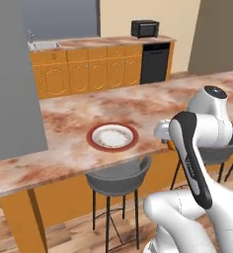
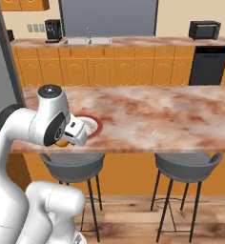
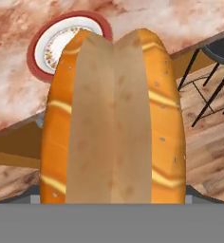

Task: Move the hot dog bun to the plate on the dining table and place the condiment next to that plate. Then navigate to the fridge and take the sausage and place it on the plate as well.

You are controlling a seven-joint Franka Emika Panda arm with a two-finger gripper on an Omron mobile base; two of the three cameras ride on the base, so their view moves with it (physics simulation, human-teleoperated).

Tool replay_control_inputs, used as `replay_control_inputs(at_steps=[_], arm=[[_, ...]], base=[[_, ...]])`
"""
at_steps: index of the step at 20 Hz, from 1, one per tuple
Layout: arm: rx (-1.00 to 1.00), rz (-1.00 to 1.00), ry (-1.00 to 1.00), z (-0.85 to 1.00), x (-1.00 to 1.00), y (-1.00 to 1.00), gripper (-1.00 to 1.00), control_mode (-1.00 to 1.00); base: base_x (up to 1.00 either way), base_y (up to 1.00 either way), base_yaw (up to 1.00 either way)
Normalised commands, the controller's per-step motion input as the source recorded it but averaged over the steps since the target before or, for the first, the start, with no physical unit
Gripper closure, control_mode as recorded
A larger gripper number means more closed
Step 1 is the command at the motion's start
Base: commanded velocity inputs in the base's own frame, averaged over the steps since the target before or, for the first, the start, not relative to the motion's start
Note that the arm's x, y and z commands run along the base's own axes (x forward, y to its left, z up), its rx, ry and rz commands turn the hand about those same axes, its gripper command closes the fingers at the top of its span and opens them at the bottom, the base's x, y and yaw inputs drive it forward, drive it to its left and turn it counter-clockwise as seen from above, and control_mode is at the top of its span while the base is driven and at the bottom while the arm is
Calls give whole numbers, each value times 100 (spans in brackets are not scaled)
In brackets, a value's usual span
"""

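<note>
The hot dog bun [image 3: 114,118], orange-tan with a pale lengthwise split, sits close before the hand camera and hides the fingertips. My gripper [image 1: 169,143] is shut on it, and a sliver of the bun [image 2: 63,142] shows under the hand. The hand hangs over the near edge of the dining table [image 1: 64,123], just right of the plate [image 1: 112,136]. The red-rimmed plate [image 3: 52,42] lies bare, and in the right base view the plate [image 2: 93,125] is partly hidden behind the hand. The condiment and the sausage are out of view.
Grey stools [image 1: 118,178] [image 2: 186,164] stand under the table's near edge. Behind it runs a counter with orange cabinets [image 2: 109,71], a sink, a black oven [image 1: 154,62] and a toaster oven [image 1: 144,28]. A tall grey block [image 1: 10,74] at the left may be the fridge.
</note>
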Motion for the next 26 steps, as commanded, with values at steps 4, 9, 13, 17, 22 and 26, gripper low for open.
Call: replay_control_inputs(at_steps=[4,9,13,17,22,26], arm=[[0,0,0,0,0,0,100,100],[0,0,0,0,0,0,100,100],[0,4,5,-4,14,0,100,-100],[-1,9,11,-52,80,0,100,-100],[-12,0,0,-78,99,0,100,-100],[-14,0,0,-77,65,0,100,-100]], base=[[89,-22,58],[73,-17,38],[41,-9,16],[0,0,0],[0,0,0],[0,0,0]])
